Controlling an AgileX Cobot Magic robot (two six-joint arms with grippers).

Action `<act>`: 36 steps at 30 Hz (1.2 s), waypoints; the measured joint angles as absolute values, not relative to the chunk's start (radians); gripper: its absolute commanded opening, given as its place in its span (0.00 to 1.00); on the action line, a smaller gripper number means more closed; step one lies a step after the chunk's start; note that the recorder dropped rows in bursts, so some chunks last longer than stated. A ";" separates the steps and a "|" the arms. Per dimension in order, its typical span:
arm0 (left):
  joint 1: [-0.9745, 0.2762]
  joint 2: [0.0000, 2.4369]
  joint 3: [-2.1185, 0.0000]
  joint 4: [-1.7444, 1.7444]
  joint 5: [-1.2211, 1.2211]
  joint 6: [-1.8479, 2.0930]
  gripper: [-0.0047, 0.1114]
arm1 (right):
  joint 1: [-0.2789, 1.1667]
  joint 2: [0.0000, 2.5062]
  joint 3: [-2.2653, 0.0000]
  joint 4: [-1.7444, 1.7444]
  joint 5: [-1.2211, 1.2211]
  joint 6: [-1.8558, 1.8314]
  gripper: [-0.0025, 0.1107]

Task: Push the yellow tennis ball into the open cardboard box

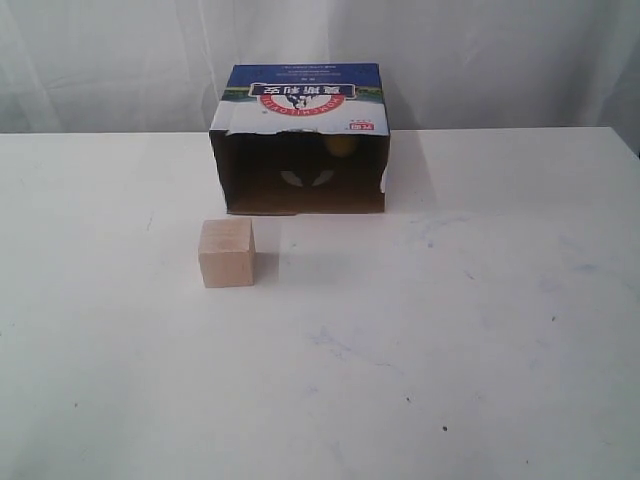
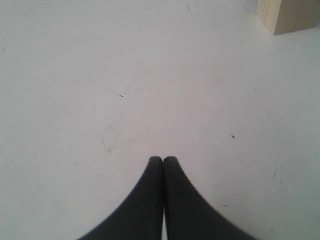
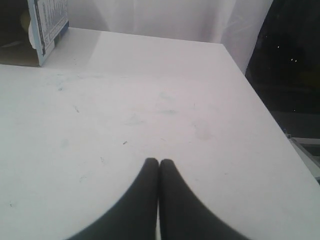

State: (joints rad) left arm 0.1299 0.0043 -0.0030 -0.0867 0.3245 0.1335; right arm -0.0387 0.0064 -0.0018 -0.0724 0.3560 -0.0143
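Note:
The open cardboard box (image 1: 304, 100) lies on its side at the back of the table, its dark mouth facing the camera. Deep inside it, near the upper right of the opening, the yellow tennis ball (image 1: 341, 146) shows dimly. In the right wrist view a corner of the box (image 3: 46, 25) appears, with a pale patch of the ball (image 3: 25, 20) in its dark interior. My left gripper (image 2: 163, 159) is shut over bare table, far from the box. My right gripper (image 3: 159, 161) is shut too, with nothing held. Neither gripper shows in the exterior view.
A pale wooden cube (image 1: 227, 253) stands on the white table (image 1: 450, 330) in front of the box's left side; its corner shows as the cube (image 2: 289, 15) in the left wrist view. The table's right edge (image 3: 260, 100) drops to a dark floor.

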 measured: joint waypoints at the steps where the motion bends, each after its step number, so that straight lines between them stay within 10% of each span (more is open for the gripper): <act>1: 0.130 0.004 -0.003 -0.087 0.325 0.134 0.04 | -0.039 0.006 -0.002 -0.072 0.356 -0.014 0.02; 36: 0.130 0.004 -0.003 -0.089 0.325 0.243 0.04 | -0.039 0.006 -0.002 -0.072 0.356 -0.014 0.02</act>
